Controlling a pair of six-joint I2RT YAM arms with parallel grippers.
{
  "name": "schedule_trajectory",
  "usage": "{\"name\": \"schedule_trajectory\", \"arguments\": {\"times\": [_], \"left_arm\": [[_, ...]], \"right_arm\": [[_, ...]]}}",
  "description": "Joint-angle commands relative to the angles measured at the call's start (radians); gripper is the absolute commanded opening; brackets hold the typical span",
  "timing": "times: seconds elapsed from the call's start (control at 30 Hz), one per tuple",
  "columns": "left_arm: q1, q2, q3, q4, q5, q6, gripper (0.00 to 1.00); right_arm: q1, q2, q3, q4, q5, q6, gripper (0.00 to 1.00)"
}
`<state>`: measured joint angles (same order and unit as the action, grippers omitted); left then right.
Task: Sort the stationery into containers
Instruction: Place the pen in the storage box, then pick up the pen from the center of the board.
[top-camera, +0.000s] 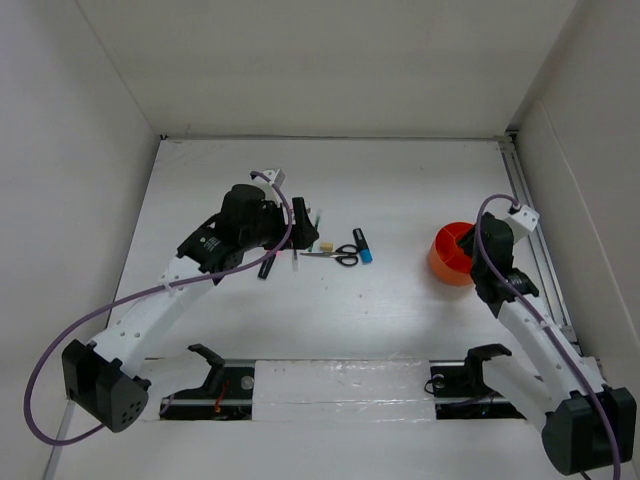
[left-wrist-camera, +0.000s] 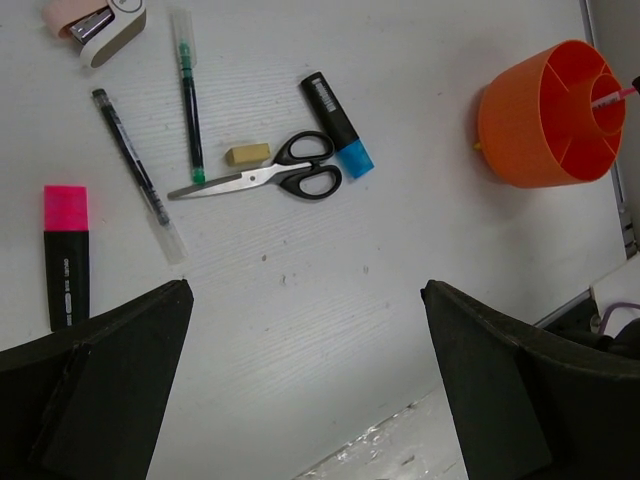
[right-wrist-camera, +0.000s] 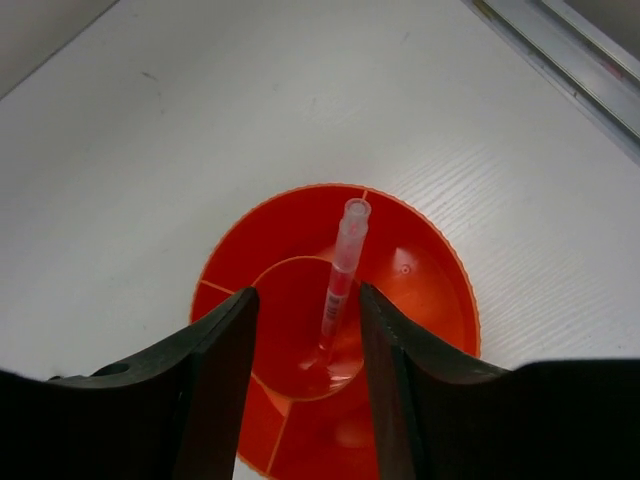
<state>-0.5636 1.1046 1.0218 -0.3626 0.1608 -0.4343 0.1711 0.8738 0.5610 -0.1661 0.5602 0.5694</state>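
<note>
The orange cup (right-wrist-camera: 420, 270) stands at the right of the table (top-camera: 452, 262). A red pen (right-wrist-camera: 342, 275) stands tilted in its centre compartment. My right gripper (right-wrist-camera: 307, 293) is open just above the cup, a jaw on each side of the pen and not gripping it. My left gripper (left-wrist-camera: 305, 288) is open and empty above bare table. Ahead of it lie the pink-capped marker (left-wrist-camera: 66, 255), a thin dark pen (left-wrist-camera: 135, 170), a green-tipped pen (left-wrist-camera: 188, 95), a tan eraser (left-wrist-camera: 247, 154), the scissors (left-wrist-camera: 270, 178) and the blue-capped marker (left-wrist-camera: 338, 125).
A small pink and beige stapler-like item (left-wrist-camera: 95, 18) lies beyond the pens. A metal rail (top-camera: 535, 235) runs along the table's right edge beside the cup. White walls enclose the table on three sides.
</note>
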Motion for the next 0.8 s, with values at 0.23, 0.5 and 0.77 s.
{"name": "schedule_trajectory", "arguments": {"times": [0.23,0.5,0.77], "left_arm": [[-0.001,0.014,0.024,0.002,-0.124,-0.036,1.0],[-0.001,0.032,0.095,-0.114,-0.463,-0.13,1.0],[0.089,0.116,0.233,-0.263,-0.619,-0.176,1.0]], "right_arm": [[0.117,-0.035,0.227,-0.078,-0.123,-0.037,1.0],[0.474,0.094,0.287,-0.006,-0.064,-0.029,1.0],[0.584,0.544,0.67,-0.073,-0.008,-0.052,0.97]]}}
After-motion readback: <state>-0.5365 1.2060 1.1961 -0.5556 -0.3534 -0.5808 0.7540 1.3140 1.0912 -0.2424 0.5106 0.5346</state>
